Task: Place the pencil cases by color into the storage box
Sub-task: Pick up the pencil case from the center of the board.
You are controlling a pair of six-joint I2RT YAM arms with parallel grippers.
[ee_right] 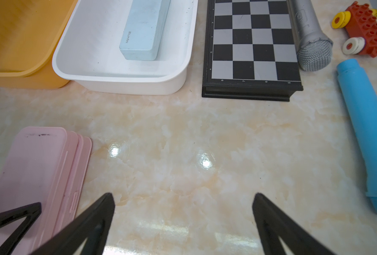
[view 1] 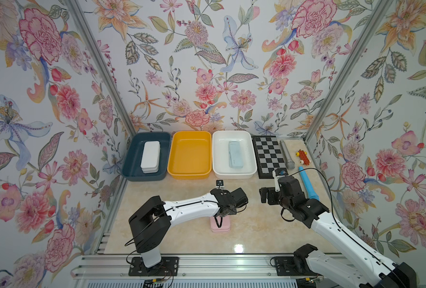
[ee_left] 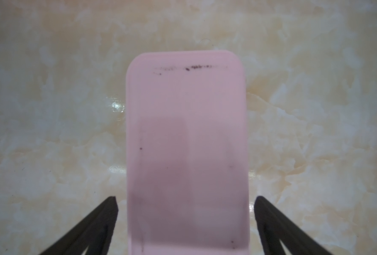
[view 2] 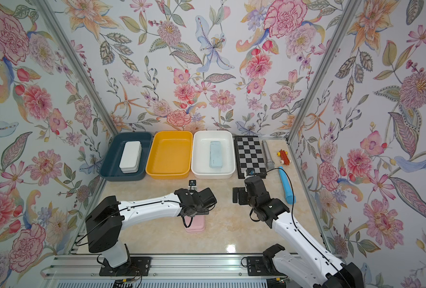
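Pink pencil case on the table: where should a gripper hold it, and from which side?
Hold the pink pencil case across its two long edges, coming from straight above: it lies flat, and the open left gripper straddles that narrow width.

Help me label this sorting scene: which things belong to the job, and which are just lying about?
Job: pink pencil cases, white pencil cases, light blue pencil case, dark blue bin, yellow bin, white bin.
Lying about: chessboard, grey microphone, blue stick, red brick toy.
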